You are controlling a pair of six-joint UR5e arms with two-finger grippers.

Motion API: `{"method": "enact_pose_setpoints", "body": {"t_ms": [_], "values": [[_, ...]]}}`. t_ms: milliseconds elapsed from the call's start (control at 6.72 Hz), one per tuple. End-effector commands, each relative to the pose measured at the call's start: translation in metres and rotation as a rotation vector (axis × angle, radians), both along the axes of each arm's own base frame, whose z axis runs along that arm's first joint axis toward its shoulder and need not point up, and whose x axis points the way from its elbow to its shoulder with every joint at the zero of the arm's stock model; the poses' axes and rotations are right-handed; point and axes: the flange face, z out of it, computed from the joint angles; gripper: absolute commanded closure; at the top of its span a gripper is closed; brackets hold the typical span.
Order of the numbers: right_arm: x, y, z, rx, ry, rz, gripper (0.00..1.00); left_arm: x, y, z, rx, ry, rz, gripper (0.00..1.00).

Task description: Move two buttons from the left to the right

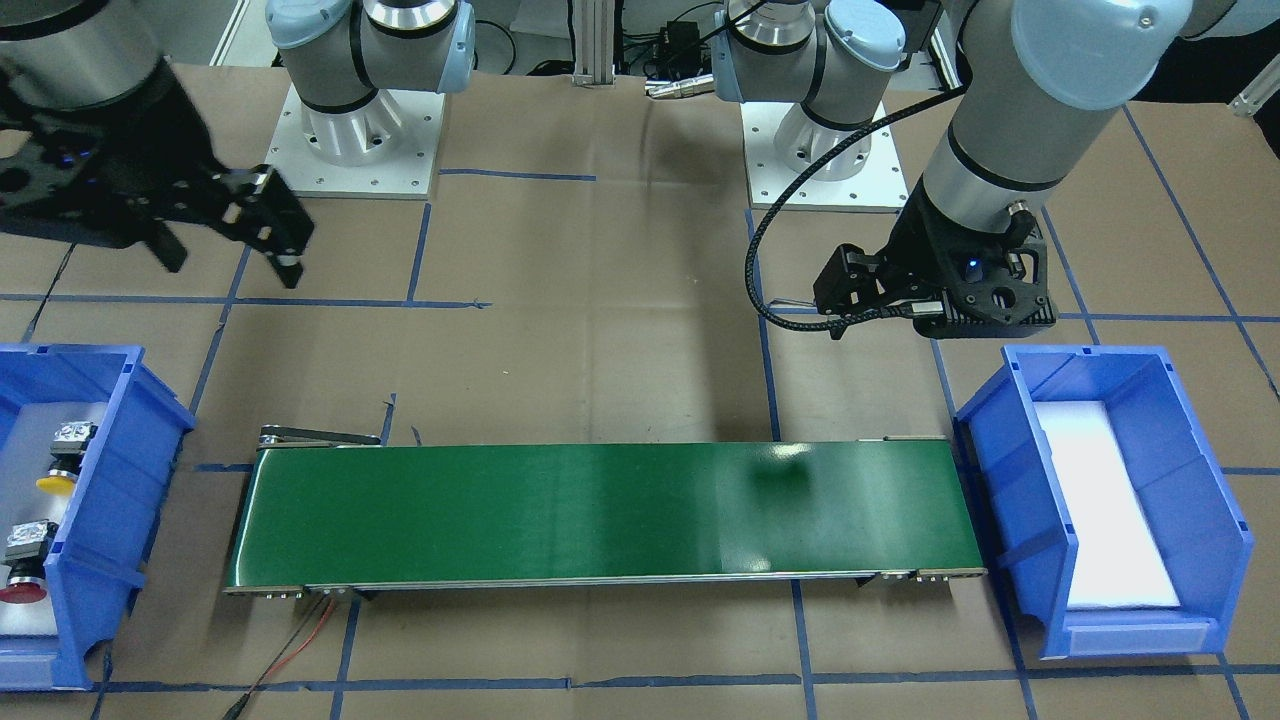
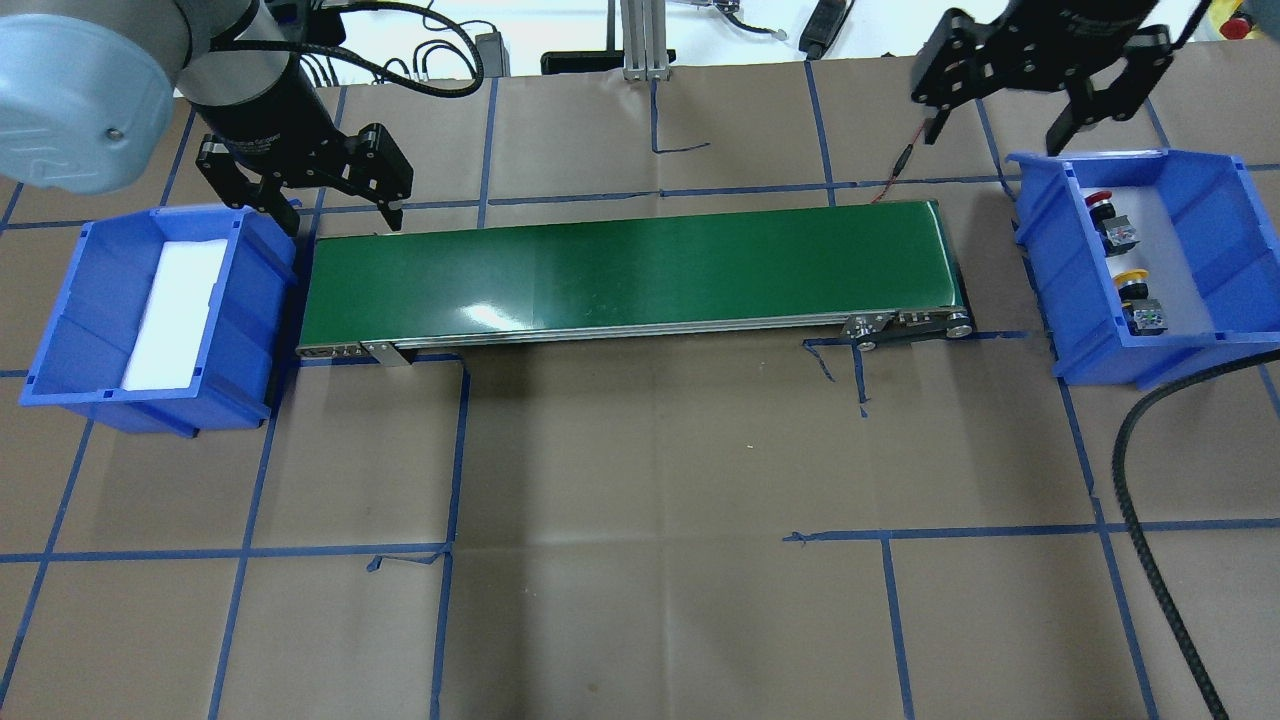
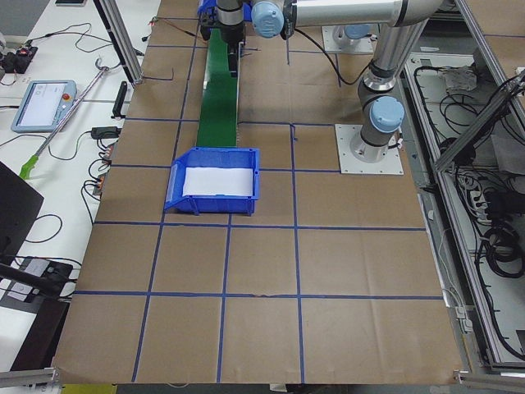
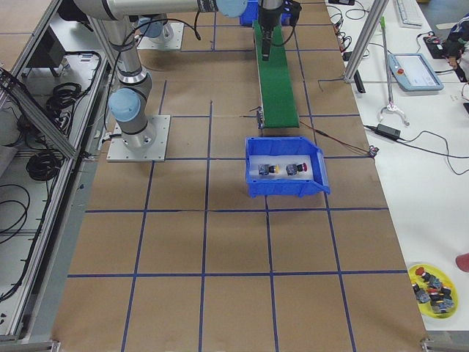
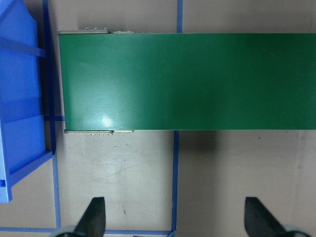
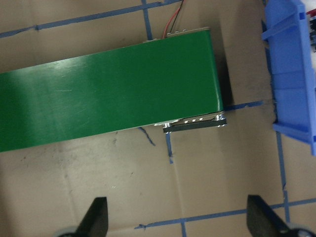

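Note:
The red button (image 2: 1099, 203) and the yellow button (image 2: 1133, 279) lie in the blue bin (image 2: 1040, 260) at my right end of the green conveyor belt (image 2: 630, 270). In the front-facing view the yellow button (image 1: 58, 482) and the red button (image 1: 22, 592) show at the left edge. My right gripper (image 2: 997, 132) hangs open and empty above the table beyond that bin; its fingertips (image 6: 96, 217) stand wide apart. My left gripper (image 2: 340, 215) is open and empty over the belt's left end, its fingertips (image 5: 94, 217) spread.
A second blue bin (image 2: 90, 400) with only a white pad (image 2: 175, 310) stands at the belt's left end. A black cable (image 2: 1130, 480) runs across the table's right side. A yellow dish (image 4: 432, 290) of spare buttons sits off the table.

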Motion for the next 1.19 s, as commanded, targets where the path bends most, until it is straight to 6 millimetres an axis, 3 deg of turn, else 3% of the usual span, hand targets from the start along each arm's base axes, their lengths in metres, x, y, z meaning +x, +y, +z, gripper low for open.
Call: {"method": "enact_pose_setpoints", "body": {"t_ms": [0, 149, 298, 1042], "values": [[0.044, 0.021, -0.027, -0.008, 0.006, 0.03, 0.0, 0.0, 0.0, 0.001, -0.002, 0.0, 0.001, 0.0], [0.043, 0.041, -0.017, -0.031, 0.002, 0.039, 0.01, 0.0, 0.0, 0.0, 0.0, 0.0, 0.001, 0.0], [0.041, 0.054, -0.022, -0.027, 0.002, 0.042, 0.0, 0.0, 0.0, 0.0, 0.0, 0.0, 0.0, 0.0], [0.035, 0.051, -0.025, -0.031, 0.002, 0.027, 0.0, 0.001, -0.001, 0.002, -0.003, 0.001, 0.001, 0.0]]}}
